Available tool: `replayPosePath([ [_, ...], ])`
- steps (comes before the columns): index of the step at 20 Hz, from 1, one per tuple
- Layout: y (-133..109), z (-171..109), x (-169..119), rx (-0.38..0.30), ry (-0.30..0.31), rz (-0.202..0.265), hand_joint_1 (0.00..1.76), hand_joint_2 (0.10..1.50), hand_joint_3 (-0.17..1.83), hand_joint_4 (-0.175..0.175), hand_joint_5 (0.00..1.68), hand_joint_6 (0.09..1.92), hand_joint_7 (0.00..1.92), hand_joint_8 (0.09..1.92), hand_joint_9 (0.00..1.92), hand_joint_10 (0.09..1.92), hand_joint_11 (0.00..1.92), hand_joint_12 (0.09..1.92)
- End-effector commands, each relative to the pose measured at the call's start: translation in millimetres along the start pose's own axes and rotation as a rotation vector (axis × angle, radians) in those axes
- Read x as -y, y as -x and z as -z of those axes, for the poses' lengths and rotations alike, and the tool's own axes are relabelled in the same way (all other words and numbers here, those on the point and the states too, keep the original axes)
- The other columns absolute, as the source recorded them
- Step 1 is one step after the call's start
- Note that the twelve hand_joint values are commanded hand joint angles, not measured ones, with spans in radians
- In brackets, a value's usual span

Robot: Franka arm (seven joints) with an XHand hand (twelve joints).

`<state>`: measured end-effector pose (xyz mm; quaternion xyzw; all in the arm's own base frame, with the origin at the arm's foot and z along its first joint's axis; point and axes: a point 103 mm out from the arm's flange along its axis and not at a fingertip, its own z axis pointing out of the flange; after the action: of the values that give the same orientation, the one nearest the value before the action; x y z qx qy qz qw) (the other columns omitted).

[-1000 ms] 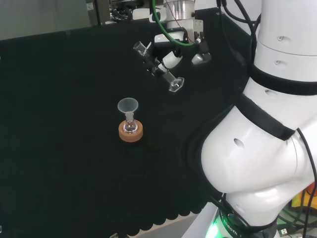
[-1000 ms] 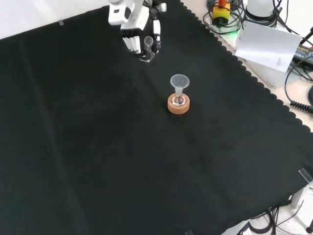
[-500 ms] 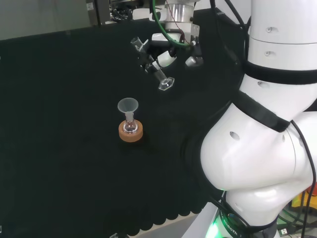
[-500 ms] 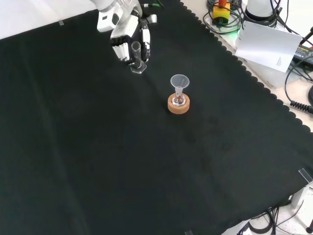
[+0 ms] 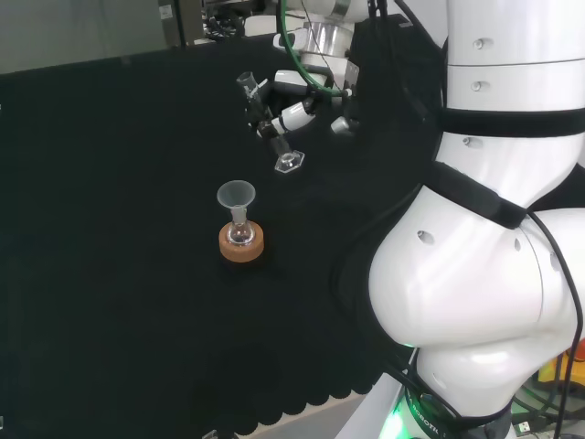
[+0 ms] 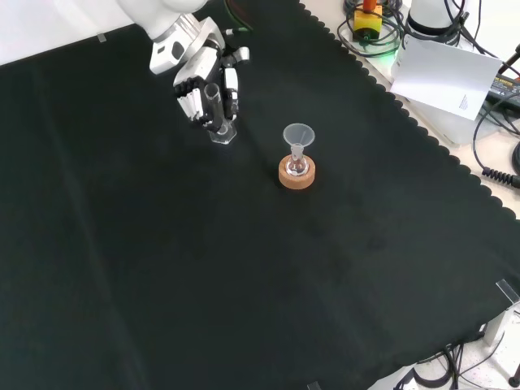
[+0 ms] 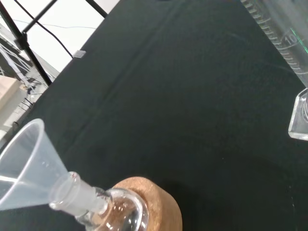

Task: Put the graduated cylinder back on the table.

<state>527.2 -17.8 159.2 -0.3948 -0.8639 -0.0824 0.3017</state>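
Observation:
My hand [image 5: 294, 112] [image 6: 199, 81] is shut on a clear graduated cylinder [image 5: 267, 123] [image 6: 217, 114] [image 7: 284, 43]. The cylinder tilts in the head view, with its hexagonal foot [image 5: 289, 162] [image 6: 222, 136] lowest, well above the black cloth. It hangs beyond and to the right of the flask in the head view, and up-left of it in the front view. The wrist view has the cylinder's marked tube and its foot [image 7: 300, 115] at the picture's edge.
A small round flask with a clear funnel [image 5: 236, 197] [image 6: 298, 135] [image 7: 26, 168] in its neck sits on a cork ring [image 5: 241, 243] [image 6: 296, 173] [image 7: 151, 202] mid-cloth. The arm's white links [image 5: 484, 229] stand at the head view's right. Cables and a white box [image 6: 447, 73] lie off the cloth's edge.
The hand has carried the cylinder leftward in the head view, down-left in the front view. The flask and funnel have stayed put.

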Motion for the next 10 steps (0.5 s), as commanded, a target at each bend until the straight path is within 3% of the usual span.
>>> replayPosePath([
  [1, 10.3, -11.2, -17.5, -0.041, 0.055, 0.051, 1.25, 1.13, 0.0, -0.175, 0.94, 1.07, 0.97, 1.05, 1.39, 0.09, 1.18, 0.78],
  [10, 22.1, -19.1, -31.3, -0.048, 0.124, 0.092, 1.25, 1.14, 0.0, -0.175, 0.92, 1.09, 0.95, 1.08, 1.37, 0.09, 1.16, 0.8],
])
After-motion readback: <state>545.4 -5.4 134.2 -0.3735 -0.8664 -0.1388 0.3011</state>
